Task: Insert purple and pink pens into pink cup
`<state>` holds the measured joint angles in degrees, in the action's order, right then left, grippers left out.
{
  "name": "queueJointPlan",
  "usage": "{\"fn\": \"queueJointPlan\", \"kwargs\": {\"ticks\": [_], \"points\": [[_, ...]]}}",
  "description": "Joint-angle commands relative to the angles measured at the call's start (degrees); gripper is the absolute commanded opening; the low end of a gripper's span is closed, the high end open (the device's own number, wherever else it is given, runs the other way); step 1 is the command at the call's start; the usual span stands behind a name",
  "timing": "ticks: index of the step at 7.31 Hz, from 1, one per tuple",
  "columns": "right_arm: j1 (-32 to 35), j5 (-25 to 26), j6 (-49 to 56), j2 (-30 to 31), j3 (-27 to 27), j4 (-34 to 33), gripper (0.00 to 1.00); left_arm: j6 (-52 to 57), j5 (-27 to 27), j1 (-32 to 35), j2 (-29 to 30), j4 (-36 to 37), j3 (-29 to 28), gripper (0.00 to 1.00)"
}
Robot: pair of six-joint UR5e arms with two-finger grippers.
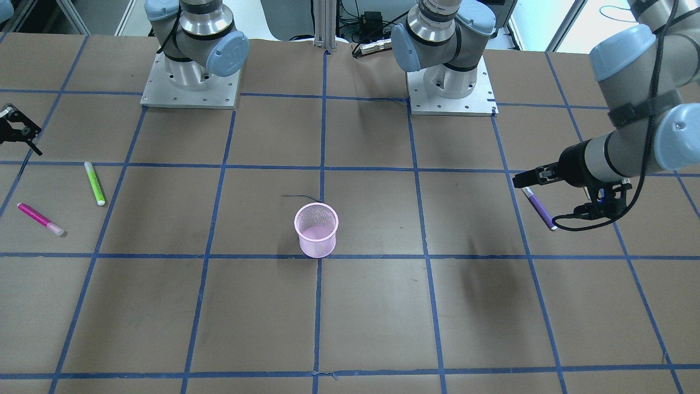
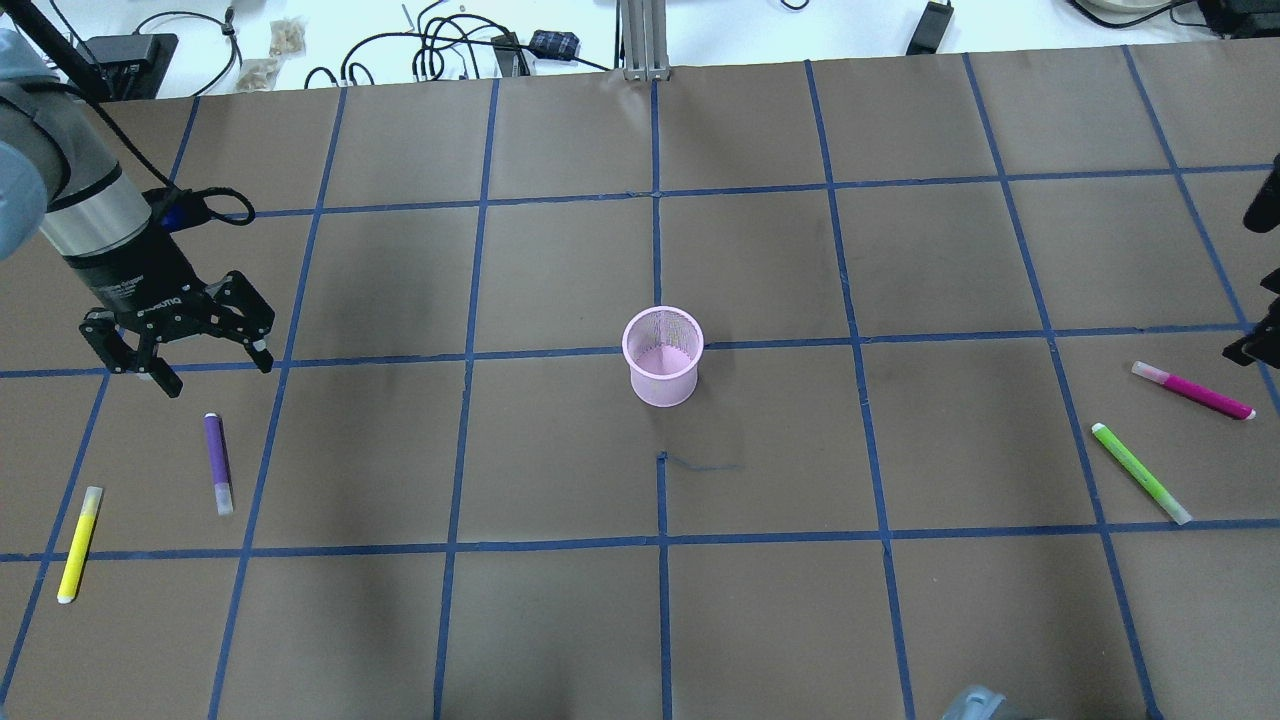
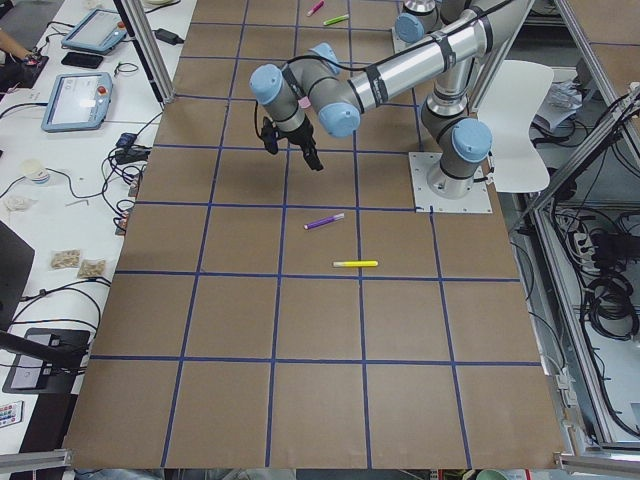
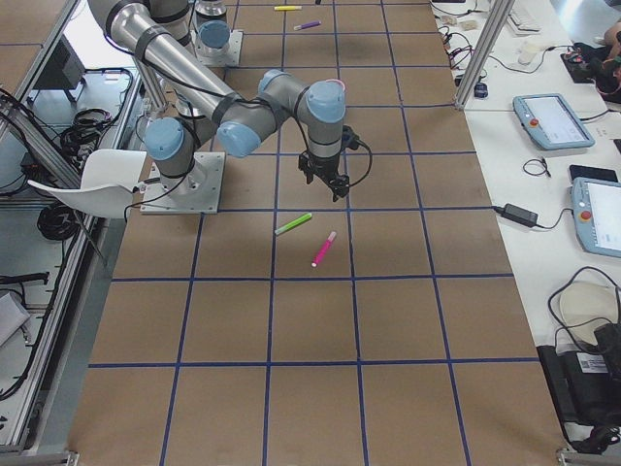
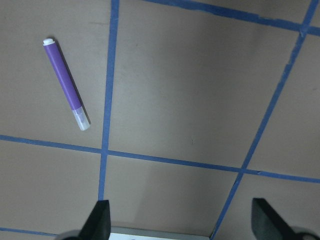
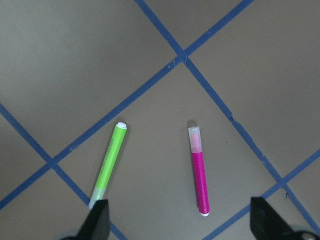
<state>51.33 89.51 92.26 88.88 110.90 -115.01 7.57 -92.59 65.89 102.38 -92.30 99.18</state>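
Note:
The pink mesh cup (image 2: 662, 357) stands upright and empty at the table's middle, also in the front view (image 1: 316, 230). The purple pen (image 2: 218, 462) lies flat on the table on my left side. My left gripper (image 2: 217, 372) hovers open and empty just beyond it; the left wrist view shows the pen (image 5: 65, 82) up and left of the open fingers. The pink pen (image 2: 1192, 390) lies flat on the far right. My right gripper (image 1: 22, 134) is open and empty above it; the right wrist view shows the pink pen (image 6: 199, 170) between the spread fingers.
A green pen (image 2: 1140, 472) lies beside the pink pen, also in the right wrist view (image 6: 107, 165). A yellow pen (image 2: 78, 543) lies near the purple one. The two arm bases (image 1: 190, 82) (image 1: 451, 82) stand at the robot's side of the table.

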Motion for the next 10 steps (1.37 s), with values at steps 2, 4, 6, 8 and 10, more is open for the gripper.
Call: {"fn": "queueJointPlan", "kwargs": {"ticks": [2,4,6,8,10], "points": [[-7.3,-1.0,20.2,-10.1,1.2,-7.4,1.0,5.6,-0.1,-3.7,8.2,11.3,3.0,1.0],[-7.7,-1.1,26.2,-14.2,1.6,-13.6,1.0,9.3,0.1,-7.9,11.4,14.5,3.1,1.0],[-8.2,-0.9,26.8,-17.3,1.4,-13.8,1.0,9.6,0.0,-8.7,11.7,13.7,3.3,1.0],[-8.2,-0.6,26.8,-19.1,1.7,-14.0,1.0,11.7,-0.4,-9.2,12.9,14.3,3.3,1.0],[-8.2,0.1,26.8,-19.9,1.8,-16.9,1.0,11.3,-0.1,-9.2,14.0,14.7,3.2,0.9]]}}
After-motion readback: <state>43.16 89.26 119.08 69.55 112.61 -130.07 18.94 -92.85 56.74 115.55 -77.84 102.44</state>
